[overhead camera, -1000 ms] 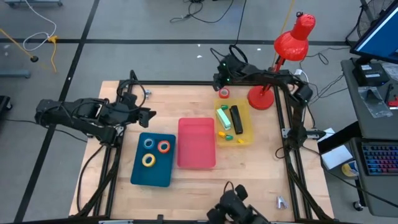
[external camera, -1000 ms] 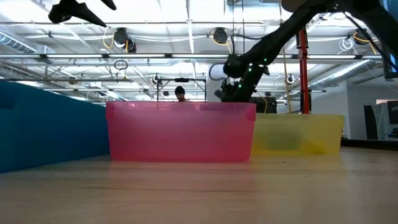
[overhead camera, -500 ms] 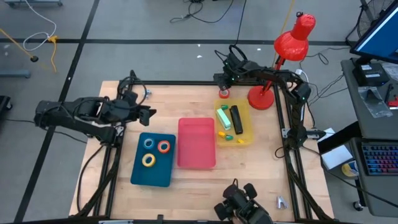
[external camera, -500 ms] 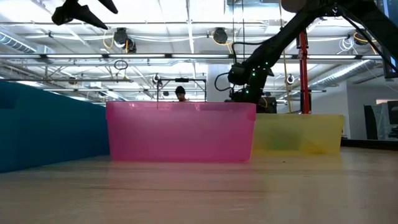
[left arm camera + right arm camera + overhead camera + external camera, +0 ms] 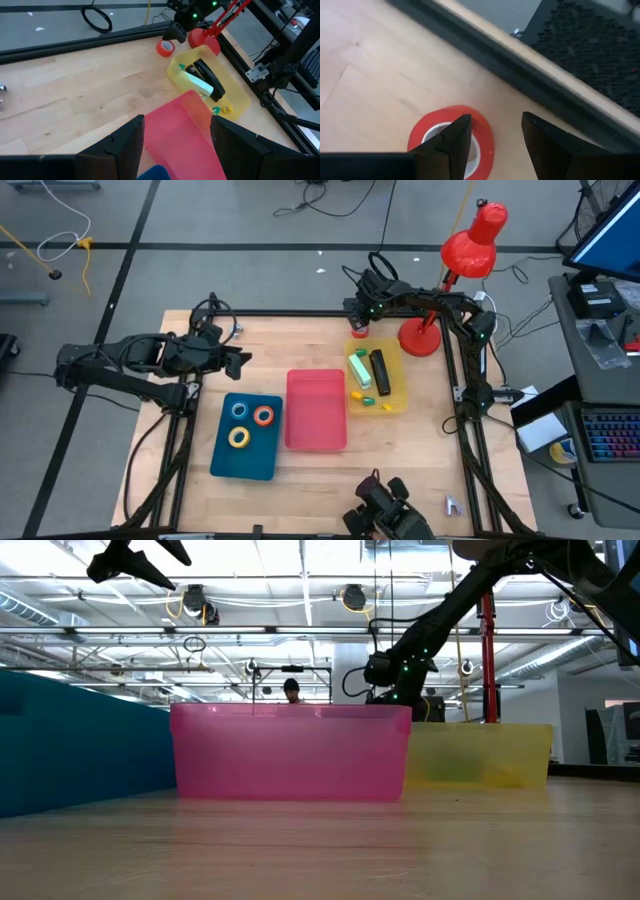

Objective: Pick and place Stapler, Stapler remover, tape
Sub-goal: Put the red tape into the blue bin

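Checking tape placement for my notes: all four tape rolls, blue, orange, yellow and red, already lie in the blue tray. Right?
Not quite. Only blue, orange and yellow lie in the blue tray. The red tape roll lies on the table beneath the right gripper, as the high view shows.

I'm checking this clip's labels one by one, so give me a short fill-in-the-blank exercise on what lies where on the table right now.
1. The blue tray holds ____ rolls of tape.
2. The red tape roll lies on the bare ____, outside every tray.
3. The black stapler lies in the ____ tray.
4. The right gripper hovers over the red roll with its fingers ____.

Missing words: three; table; yellow; open
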Robot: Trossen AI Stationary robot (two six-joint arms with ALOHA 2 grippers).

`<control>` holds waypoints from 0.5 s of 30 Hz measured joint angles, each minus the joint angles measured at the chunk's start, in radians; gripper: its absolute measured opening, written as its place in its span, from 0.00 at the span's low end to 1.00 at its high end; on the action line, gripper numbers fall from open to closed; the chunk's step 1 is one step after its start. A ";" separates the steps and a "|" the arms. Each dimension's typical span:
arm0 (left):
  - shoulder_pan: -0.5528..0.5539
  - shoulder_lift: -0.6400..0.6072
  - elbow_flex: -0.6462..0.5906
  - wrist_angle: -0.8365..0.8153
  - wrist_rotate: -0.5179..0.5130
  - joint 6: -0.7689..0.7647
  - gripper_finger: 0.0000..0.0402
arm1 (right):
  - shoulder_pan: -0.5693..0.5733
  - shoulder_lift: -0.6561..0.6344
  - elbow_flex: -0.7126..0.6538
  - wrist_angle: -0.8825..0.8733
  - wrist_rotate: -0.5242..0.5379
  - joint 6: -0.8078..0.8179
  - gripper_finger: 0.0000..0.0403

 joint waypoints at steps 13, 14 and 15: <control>0.000 0.000 0.000 0.000 -0.001 0.002 0.57 | 0.002 -0.002 -0.001 -0.043 -0.039 0.001 0.42; 0.000 0.000 0.000 0.000 -0.001 0.002 0.57 | 0.002 -0.002 -0.002 -0.039 -0.052 0.000 0.42; 0.000 0.000 0.000 0.000 -0.002 0.002 0.57 | 0.002 -0.002 -0.002 -0.031 -0.057 0.000 0.42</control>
